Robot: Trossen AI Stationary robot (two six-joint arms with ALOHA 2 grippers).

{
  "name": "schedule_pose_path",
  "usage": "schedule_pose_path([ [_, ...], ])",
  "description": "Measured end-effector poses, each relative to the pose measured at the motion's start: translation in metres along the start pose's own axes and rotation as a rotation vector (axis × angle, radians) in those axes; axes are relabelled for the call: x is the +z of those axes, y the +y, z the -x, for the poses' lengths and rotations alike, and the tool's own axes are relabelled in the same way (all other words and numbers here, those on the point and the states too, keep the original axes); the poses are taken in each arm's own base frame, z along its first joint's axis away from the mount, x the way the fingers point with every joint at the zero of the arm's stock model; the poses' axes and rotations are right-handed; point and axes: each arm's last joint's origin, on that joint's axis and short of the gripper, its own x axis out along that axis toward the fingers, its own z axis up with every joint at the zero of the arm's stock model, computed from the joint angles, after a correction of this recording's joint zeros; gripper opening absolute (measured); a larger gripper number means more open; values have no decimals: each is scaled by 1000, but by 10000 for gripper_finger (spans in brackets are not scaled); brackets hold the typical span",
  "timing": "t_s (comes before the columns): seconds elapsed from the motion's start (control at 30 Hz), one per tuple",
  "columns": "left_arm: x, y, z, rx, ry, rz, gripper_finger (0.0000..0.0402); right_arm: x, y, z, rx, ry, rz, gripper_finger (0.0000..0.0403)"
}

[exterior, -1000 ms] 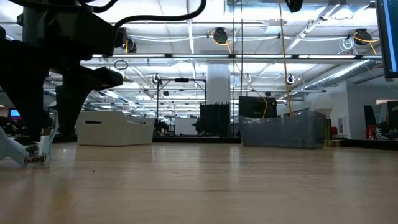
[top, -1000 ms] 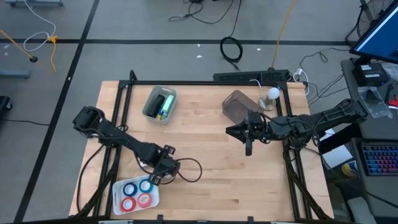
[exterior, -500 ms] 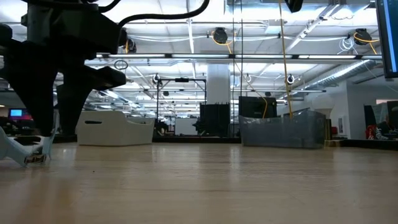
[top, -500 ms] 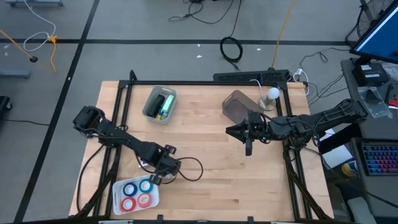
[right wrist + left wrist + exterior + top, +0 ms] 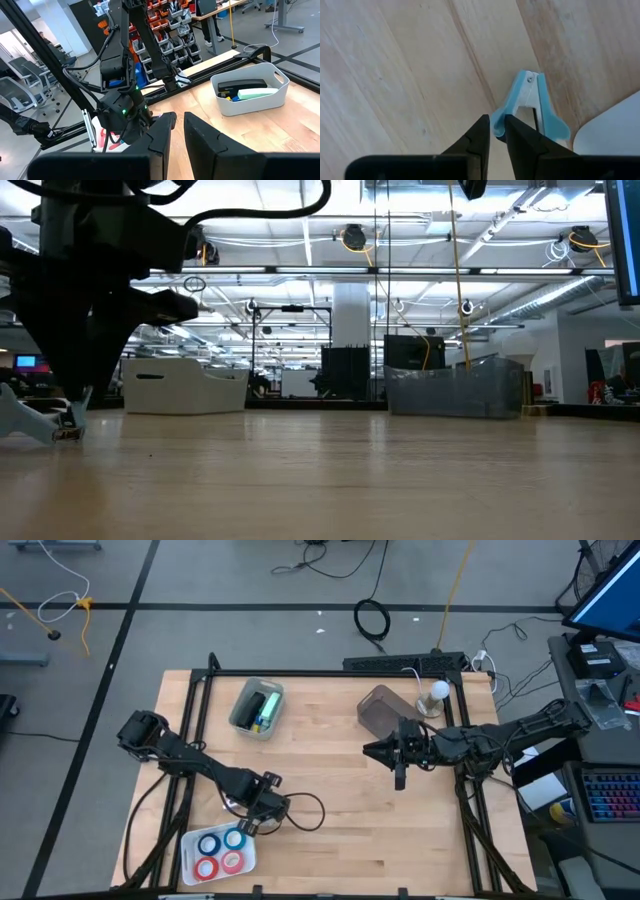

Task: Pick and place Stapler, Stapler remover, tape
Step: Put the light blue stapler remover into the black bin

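- The left claw is down at the wooden surface, near its front-left part, its fingers pinching one arm of the light blue staple remover.
- In the left wrist view the staple remover lies on the surface, touching or just beside the edge of a white tray.
- In the high view the left claw sits just beside the far edge of the white tray, which rests at the front-left of the surface.
- The tape rolls lie inside that tray: two blue on the far side, two red on the near side, close together.
- In the low view the left arm stands as a dark shape over the staple remover, which touches the surface.
- The right claw hovers over the middle-right of the surface, its fingers nearly pressed together with a thin gap and nothing between them.
- A dark translucent bin stands just beyond the right claw.
- At the far left of the surface, a white bin holds a dark stapler and a light green item beside it.
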Motion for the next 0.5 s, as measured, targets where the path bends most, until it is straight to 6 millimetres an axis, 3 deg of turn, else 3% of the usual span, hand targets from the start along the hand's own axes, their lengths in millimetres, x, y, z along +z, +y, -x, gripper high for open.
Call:
schedule_pose_path([
  [0.2,1,0,0,0,-12,32,58,0,0,0,0,0,0,50],
  [0.37,1,0,0,-23,-15,53,11,0,0,0,0,0,0,50],
  [0.5,2,1,0,-37,-17,96,8,0,0,0,0,0,0,50],
])
